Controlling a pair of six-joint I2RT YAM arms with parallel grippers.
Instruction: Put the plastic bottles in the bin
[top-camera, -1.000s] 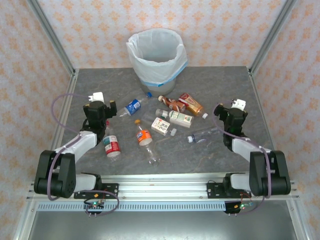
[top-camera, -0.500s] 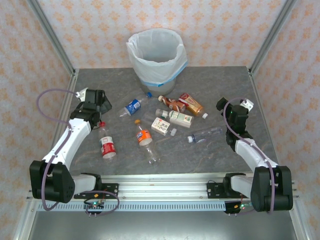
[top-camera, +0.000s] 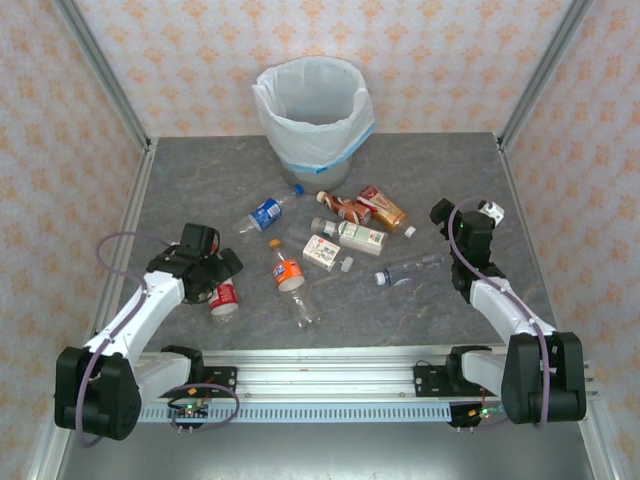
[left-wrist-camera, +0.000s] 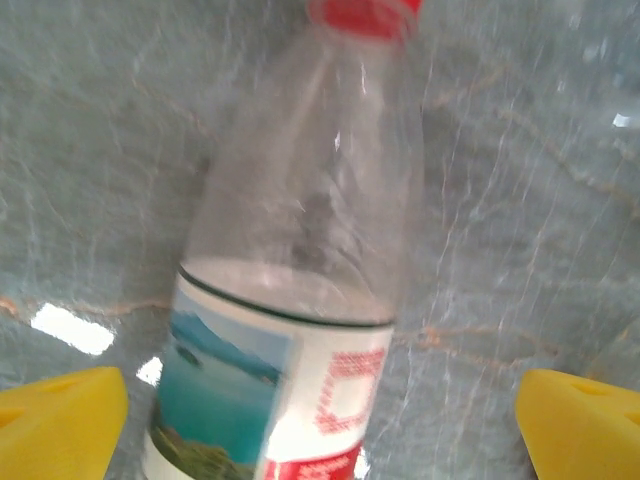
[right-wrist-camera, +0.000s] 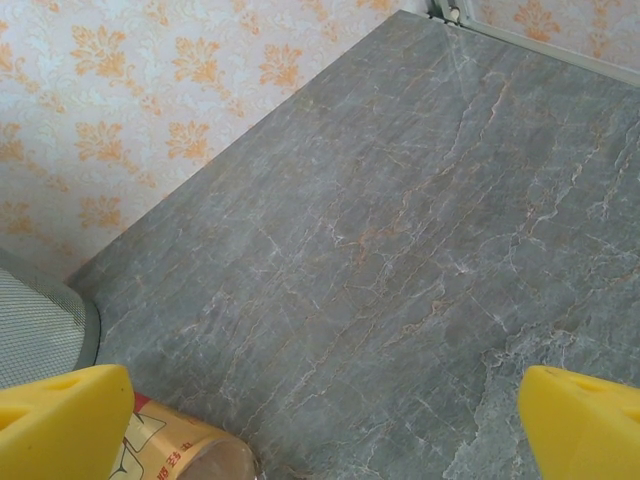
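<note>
yellow fingertips (left-wrist-camera: 60, 420) cut off at the lower corners of the left wrist view; bottom of the bottle's label blurred and cropped. left gripper (left-wrist-camera: 320, 430) spread wide, straddling the red-capped bottle (left-wrist-camera: 300, 250) lying on the grey table (left-wrist-camera: 520, 200), no contact visible. right gripper (right-wrist-camera: 320, 430) likewise apart, holding nothing, over bare stone, a tan-labelled bottle (right-wrist-camera: 190, 455) clipped at the frame edge. bin (top-camera: 300, 130) upright at the far middle, well apart; other bottles (top-camera: 360, 238) scattered on the table before it.

Clear glossy plastic bottle (left-wrist-camera: 300, 230) with perhaps a paper label (left-wrist-camera: 262, 392) — on smooth, stone-look table (left-wrist-camera: 520, 200).
</note>
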